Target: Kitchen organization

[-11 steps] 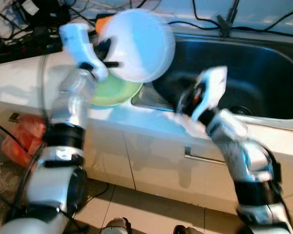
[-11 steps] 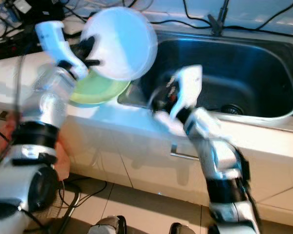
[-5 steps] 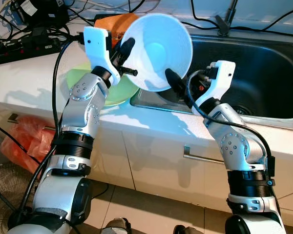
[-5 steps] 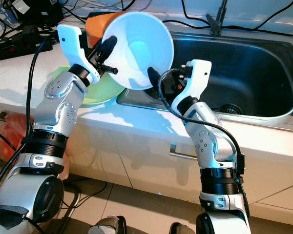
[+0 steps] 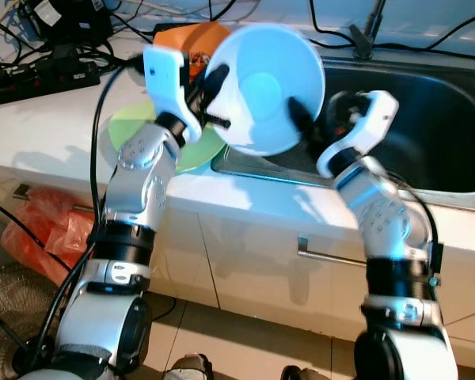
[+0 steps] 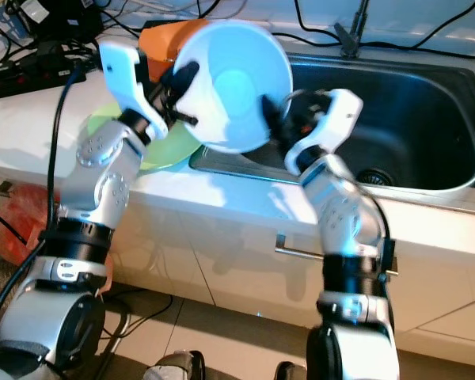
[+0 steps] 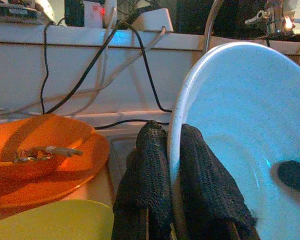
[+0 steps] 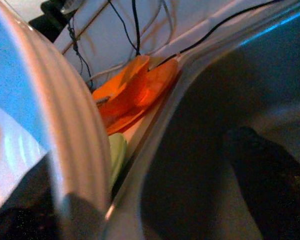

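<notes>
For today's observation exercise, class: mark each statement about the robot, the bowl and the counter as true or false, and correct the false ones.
1. Both grippers grip the white bowl. True: left gripper and right gripper pinch its rim.
2. The bowl rests upright in the sink. False: it is held tilted above the sink's edge.
3. An orange bowl sits on an orange plate. True.
4. The green plate lies on the floor. False: it is on the counter.

You won't find any text, label, brand, number or sign here that can be read: nothing legible stands on the counter, on the dishes or on the gear at the far left, and any marks there are too small and blurred to make out.
</notes>
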`<state>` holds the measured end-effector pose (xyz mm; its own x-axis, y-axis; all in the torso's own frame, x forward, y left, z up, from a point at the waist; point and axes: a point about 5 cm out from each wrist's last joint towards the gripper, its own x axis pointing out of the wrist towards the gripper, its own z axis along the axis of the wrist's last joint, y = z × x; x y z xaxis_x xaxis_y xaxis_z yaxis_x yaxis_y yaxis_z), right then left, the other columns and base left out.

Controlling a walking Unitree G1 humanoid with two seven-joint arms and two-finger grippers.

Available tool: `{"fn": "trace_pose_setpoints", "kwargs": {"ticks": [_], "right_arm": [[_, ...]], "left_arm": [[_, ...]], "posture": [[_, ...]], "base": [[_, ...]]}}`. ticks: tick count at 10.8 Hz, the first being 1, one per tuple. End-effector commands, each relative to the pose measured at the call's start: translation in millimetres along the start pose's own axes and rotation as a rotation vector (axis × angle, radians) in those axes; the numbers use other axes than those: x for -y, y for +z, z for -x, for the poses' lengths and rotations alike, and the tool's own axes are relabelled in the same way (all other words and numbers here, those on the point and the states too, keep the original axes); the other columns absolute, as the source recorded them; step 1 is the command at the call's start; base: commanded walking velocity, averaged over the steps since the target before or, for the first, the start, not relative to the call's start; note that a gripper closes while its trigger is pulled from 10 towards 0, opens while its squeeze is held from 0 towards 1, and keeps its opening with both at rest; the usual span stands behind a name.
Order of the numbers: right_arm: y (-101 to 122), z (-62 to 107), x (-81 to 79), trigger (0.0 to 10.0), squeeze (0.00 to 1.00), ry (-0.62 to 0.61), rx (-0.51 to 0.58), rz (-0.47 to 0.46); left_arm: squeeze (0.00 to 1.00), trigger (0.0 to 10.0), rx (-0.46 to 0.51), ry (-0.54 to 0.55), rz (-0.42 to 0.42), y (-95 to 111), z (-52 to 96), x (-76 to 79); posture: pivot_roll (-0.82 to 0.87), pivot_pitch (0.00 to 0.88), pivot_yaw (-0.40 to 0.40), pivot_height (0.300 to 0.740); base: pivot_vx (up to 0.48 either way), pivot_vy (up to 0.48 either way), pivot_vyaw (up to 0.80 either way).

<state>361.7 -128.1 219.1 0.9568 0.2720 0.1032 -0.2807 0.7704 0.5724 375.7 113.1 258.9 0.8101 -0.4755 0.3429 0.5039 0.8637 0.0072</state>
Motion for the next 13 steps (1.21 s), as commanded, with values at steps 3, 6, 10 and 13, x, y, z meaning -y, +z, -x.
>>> {"fn": "trace_pose_setpoints", "kwargs": {"ticks": [3,6,10,13], "right_arm": [[4.3,-2.3,5.0,0.0,0.00,-0.048,0.008,-0.041],[1.5,-1.4,10.4,0.0,0.00,-0.073,-0.009,-0.079],[1.5,0.1,13.0,0.0,0.00,-0.075,-0.014,-0.096],[0.1,1.0,12.7,0.0,0.00,-0.066,-0.021,-0.110]], "left_arm": [[0.00,0.0,0.062,-0.020,-0.031,13.3,-1.1,2.1],[0.00,0.0,0.064,-0.001,-0.039,13.4,-0.7,-0.4],[0.00,0.0,0.059,0.108,-0.075,17.9,-0.8,-19.7],[0.00,6.9,0.034,0.164,-0.114,19.9,-0.1,-34.3]], "posture": [[0.10,0.110,0.080,0.740],[0.10,0.112,0.077,0.740],[0.10,0.111,0.079,0.740],[0.10,0.112,0.079,0.740]], "base": [[0.000,0.000,0.00],[0.000,0.000,0.00],[0.000,0.000,0.00],[0.000,0.000,0.00]]}}
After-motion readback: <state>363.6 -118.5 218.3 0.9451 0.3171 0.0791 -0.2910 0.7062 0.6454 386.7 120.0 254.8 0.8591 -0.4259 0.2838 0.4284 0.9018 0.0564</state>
